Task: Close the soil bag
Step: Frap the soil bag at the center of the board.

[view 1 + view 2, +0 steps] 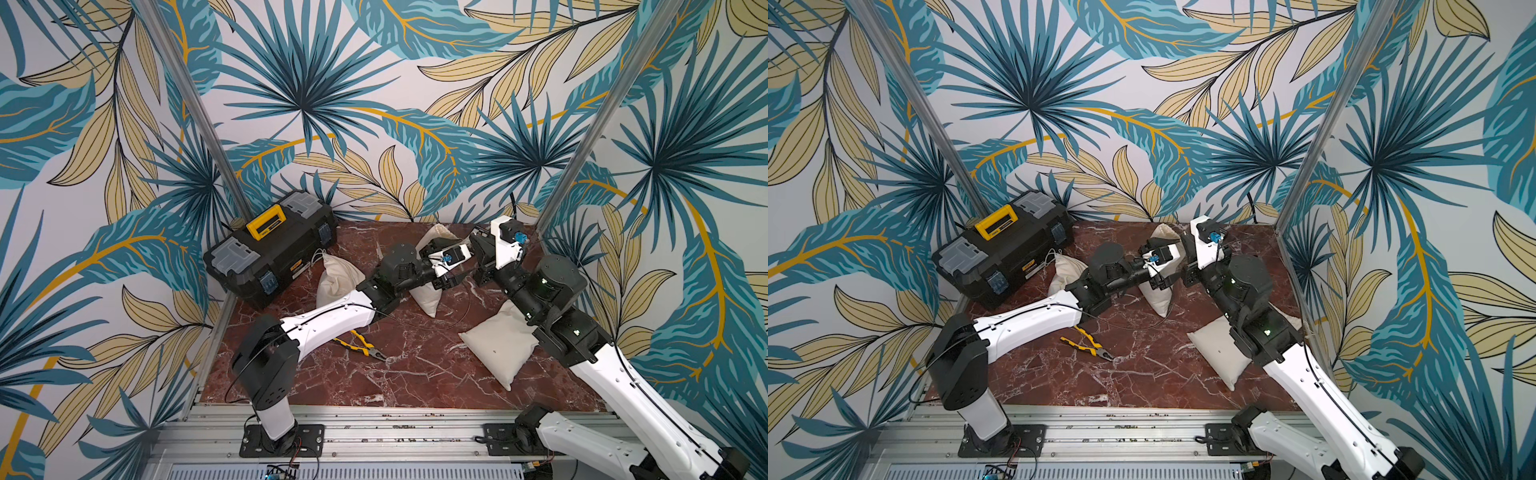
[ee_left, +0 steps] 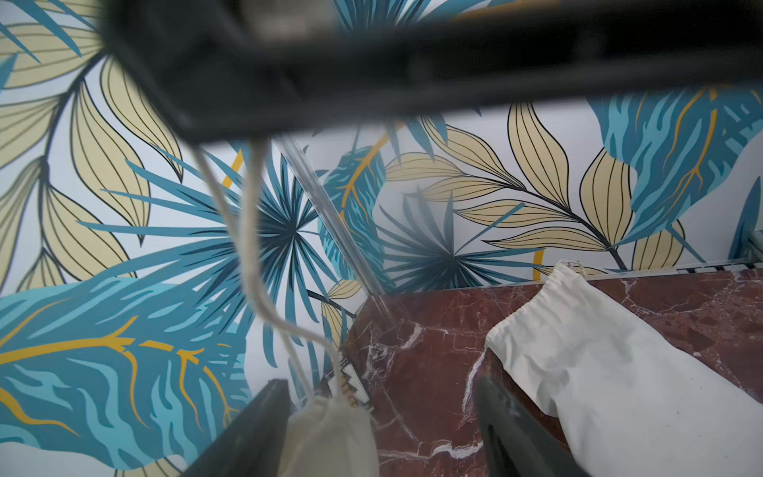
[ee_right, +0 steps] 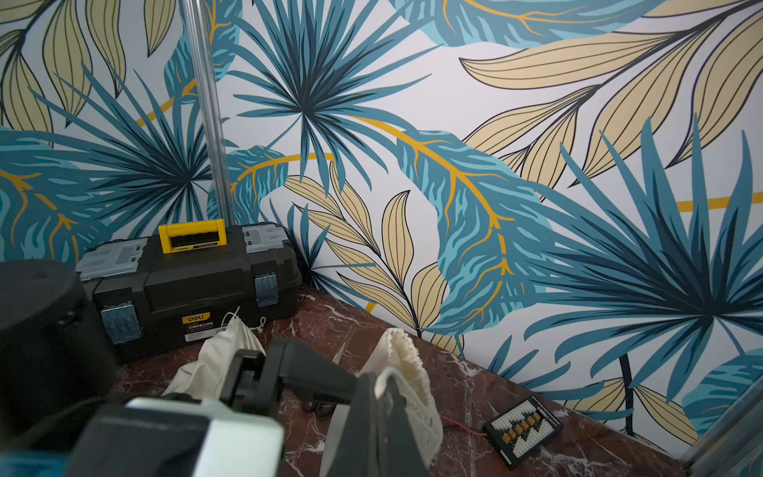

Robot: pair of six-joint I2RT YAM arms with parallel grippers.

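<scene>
The soil bag (image 1: 428, 297) sits at the back of the marble table (image 1: 415, 374), its drawstring (image 2: 247, 247) pinched in the right gripper (image 3: 373, 396), jaws pressed together (two pale strands run to it), the left gripper (image 2: 380, 388) spread wide around the bag's neck, black toolbox (image 1: 274, 249) off in the left rear corner.

links: white plastic shells (image 1: 328, 320)
joints: black cylinders (image 1: 555, 278)
cables: thin black cables (image 1: 328, 309) along links
bases: black bolted plates (image 1: 282, 440)
wrists: blue connectors (image 1: 520, 237)
</scene>
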